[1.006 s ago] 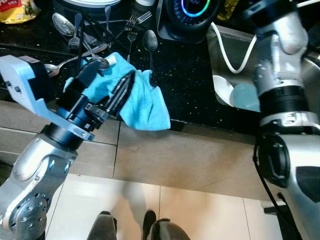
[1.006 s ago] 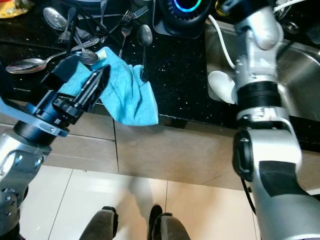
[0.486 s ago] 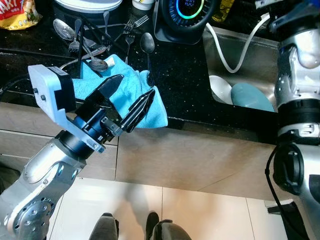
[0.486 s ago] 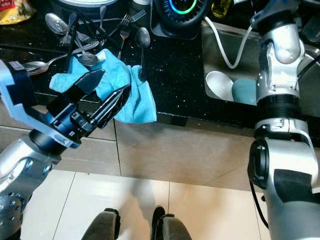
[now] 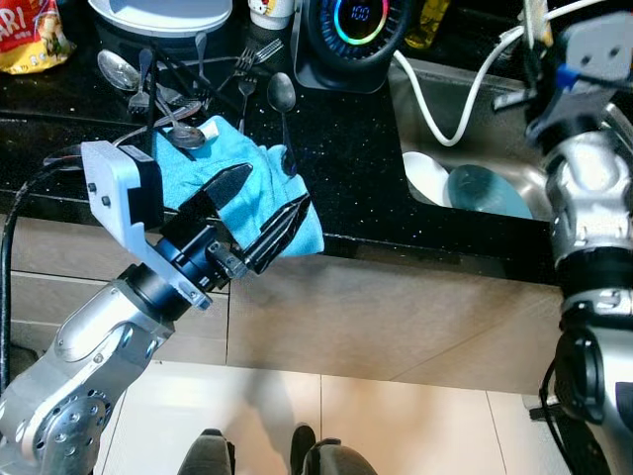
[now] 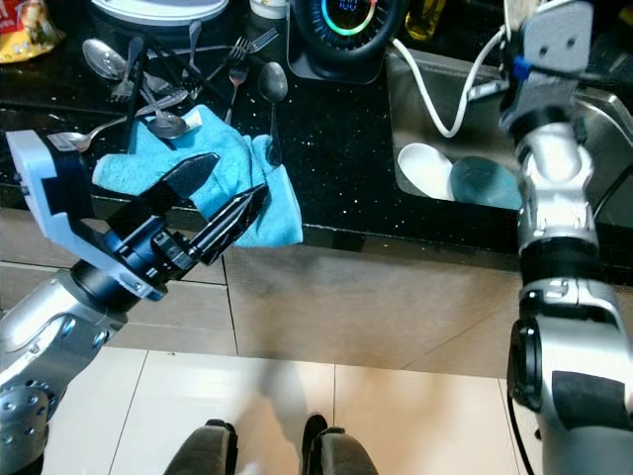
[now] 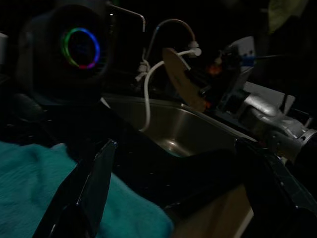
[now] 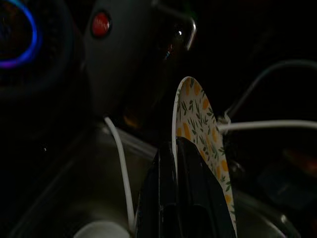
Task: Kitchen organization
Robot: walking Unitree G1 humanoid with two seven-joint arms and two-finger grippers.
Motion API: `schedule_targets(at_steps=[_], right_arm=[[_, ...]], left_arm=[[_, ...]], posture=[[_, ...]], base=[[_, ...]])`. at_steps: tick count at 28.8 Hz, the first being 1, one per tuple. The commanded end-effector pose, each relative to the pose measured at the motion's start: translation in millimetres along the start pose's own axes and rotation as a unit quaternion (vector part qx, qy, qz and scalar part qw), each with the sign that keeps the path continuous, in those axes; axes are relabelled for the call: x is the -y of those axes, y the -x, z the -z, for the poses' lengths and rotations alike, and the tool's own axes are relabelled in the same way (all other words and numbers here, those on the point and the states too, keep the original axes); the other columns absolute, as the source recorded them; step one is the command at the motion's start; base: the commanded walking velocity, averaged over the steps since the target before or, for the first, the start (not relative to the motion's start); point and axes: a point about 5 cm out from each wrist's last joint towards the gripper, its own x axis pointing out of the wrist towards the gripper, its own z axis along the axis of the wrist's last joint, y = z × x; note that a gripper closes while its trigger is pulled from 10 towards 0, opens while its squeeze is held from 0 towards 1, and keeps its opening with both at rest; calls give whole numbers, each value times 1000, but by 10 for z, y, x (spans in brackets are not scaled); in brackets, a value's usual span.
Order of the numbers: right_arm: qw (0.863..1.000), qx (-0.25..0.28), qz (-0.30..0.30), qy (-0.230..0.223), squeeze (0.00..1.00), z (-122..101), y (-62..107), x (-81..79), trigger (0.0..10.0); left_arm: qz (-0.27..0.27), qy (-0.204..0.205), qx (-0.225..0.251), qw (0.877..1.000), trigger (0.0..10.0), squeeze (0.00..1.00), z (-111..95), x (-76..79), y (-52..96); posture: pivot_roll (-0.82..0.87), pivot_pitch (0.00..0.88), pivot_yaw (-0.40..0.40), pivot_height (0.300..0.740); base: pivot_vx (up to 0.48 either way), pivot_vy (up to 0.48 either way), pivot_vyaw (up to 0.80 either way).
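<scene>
A blue cloth (image 5: 259,176) lies on the black counter (image 5: 356,158) and droops over its front edge. My left gripper (image 5: 274,188) hovers open just above the cloth's near part, with nothing between its fingers. Behind the cloth, several spoons and forks (image 5: 173,89) lie in a loose pile. My right arm (image 5: 584,188) reaches up over the sink (image 5: 495,119). In the right wrist view my right gripper (image 8: 173,148) is shut on the rim of a plate (image 8: 200,124) with an orange and green leaf pattern, held on edge. The plate (image 7: 179,79) also shows in the left wrist view above the sink.
A black appliance with a glowing coloured ring (image 5: 358,25) stands at the back. A white cable (image 5: 435,99) runs into the sink, where a white bowl (image 5: 425,178) and a blue-green dish (image 5: 485,190) lie. A white tub (image 5: 163,12) and a snack bag (image 5: 30,30) sit far left.
My left gripper has stayed open and drawn back off the cloth towards the counter's edge. The right arm has swung to the right and down towards the front, over the sink. The view has shifted slightly.
</scene>
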Motion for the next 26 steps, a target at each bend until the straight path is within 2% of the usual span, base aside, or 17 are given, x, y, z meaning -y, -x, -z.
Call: schedule_targets(at_steps=[1,4,7,8,9,10,13,19,20,21,26], right_arm=[[999,-21,15,-18,0,104,59,-7,0],[998,-41,-1,-56,0,212,102,-190,0],[997,-47,-22,-64,0,248,124,-373,0],[996,-44,-39,-60,0,246,137,-484,4902],[996,-46,-45,-62,0,250,142,-530,10000],[996,-46,-45,-62,0,250,142,-530,10000],[993,-56,-55,-85,0,262,141,-689,10000],[990,-66,-69,-101,0,272,151,-844,10000],[989,-72,-77,-106,0,287,167,-923,10000],[989,-72,-77,-106,0,287,167,-923,10000],[985,-98,-103,-95,0,323,199,-1190,10000]], left_arm=[[9,0,-14,1000,10000,0,41,7,12],[12,-1,-15,1000,10000,0,44,-4,4],[14,-3,-13,1000,10000,0,38,-23,-10],[15,-4,-12,1000,10000,0,37,-31,-18],[15,-5,-12,1000,10000,0,39,-33,-22],[15,-5,-12,1000,10000,0,39,-33,-22],[16,-6,-10,1000,10000,0,49,-37,-31],[7,-11,-11,1000,10000,0,67,-64,-30],[1,-15,-11,1000,10000,0,75,-88,-30],[1,-15,-11,1000,10000,0,75,-88,-30],[-17,-21,-15,1000,10000,0,105,-166,-36]], posture=[[247,131,-102,740],[243,124,-96,740],[241,118,-93,740],[239,114,-92,740],[238,112,-93,740],[238,112,-93,740],[235,105,-98,740],[242,91,-105,740],[250,77,-110,740],[250,77,-110,740],[254,81,-114,740]], base=[[0,0,0],[0,0,-200],[0,0,-800],[0,0,0],[0,0,0],[0,0,0],[0,0,0],[0,0,0],[0,0,0],[0,0,0],[0,0,0]])
